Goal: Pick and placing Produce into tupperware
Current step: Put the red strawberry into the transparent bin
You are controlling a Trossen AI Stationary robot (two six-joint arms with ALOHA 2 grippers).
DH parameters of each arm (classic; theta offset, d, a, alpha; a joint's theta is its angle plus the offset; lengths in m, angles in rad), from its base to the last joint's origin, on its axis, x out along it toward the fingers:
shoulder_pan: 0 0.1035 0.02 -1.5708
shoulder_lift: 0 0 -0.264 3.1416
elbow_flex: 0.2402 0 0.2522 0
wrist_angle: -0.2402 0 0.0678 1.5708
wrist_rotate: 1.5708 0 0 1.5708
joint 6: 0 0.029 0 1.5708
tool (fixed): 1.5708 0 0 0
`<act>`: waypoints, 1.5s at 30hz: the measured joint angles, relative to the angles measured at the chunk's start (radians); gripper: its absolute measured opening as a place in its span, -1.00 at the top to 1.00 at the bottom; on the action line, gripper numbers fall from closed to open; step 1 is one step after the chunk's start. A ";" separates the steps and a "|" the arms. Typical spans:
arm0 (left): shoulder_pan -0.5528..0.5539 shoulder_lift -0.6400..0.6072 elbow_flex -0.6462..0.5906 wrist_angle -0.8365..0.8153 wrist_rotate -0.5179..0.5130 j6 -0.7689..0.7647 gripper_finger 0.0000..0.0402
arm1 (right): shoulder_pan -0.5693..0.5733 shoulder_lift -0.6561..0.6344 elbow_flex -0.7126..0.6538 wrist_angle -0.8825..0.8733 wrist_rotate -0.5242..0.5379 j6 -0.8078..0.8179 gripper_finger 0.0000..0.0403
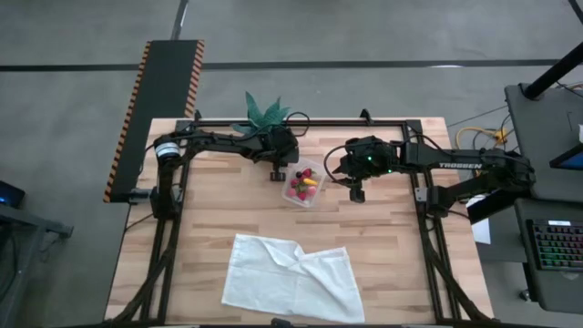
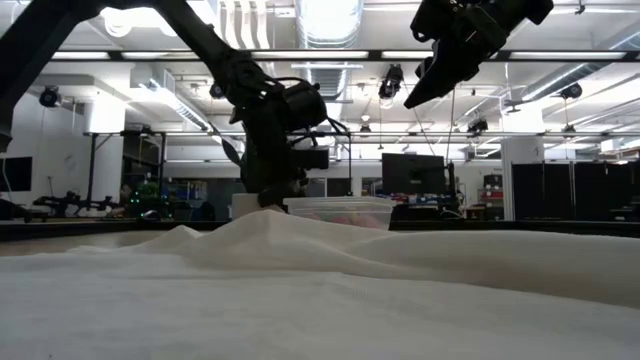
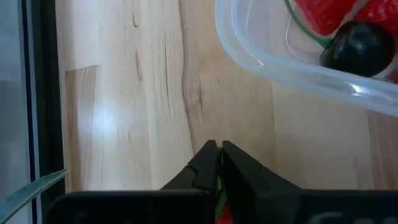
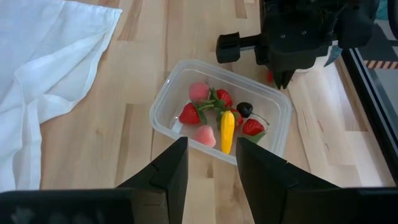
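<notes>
Produce fills the small clear plastic rectangular tupperware (image 4: 222, 118) that we see on the pale wooden table (image 1: 219, 196), between our two arms. Inside it lie several tiny red strawberry-like pieces (image 4: 189, 114), two paler pink ones (image 4: 203, 135), a long orange-yellow piece (image 4: 227, 130) and a dark round berry (image 4: 245, 109). Just beside the container's outer wall, our left gripper (image 3: 218, 152) is down at the table with its dark fingers pressed together; a bit of red and yellow-green shows between them in the left wrist view, but we cannot tell what it is. Our right gripper (image 4: 212, 163) hangs above the container on its other side, fingers parted and holding nothing. Nearer the table's front edge lies a rumpled white cloth (image 1: 291, 278), well apart from the container, and a green potted plant (image 1: 264, 114) stands at the far edge behind the left arm.
</notes>
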 joint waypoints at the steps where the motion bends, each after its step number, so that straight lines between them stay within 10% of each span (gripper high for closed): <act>1: 0.000 0.000 0.000 0.000 0.000 0.002 0.99 | 0.000 0.000 0.000 0.000 0.000 0.000 0.37; 45: -0.066 -0.071 0.011 -0.153 -0.082 -0.058 1.00 | 0.000 0.000 0.000 -0.006 0.000 -0.001 0.37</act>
